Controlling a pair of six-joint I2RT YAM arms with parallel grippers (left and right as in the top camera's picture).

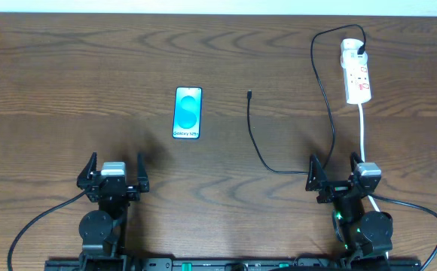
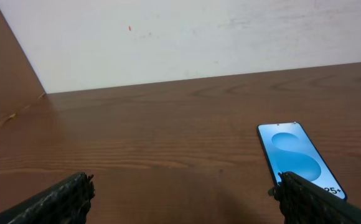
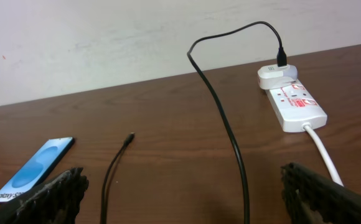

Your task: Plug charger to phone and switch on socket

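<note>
Overhead: both jaws spread at near edge, phone (image 1: 187, 113) and charger (image 1: 249, 113) well apart.

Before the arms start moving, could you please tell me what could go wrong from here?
The thin black charger cable loops close in front of the open right gripper; reaching for the white power strip could snag it. The black-edged, blue-screened smartphone lies loose on the brown wooden table; pushing in the small black connector tip might slide it.
</note>
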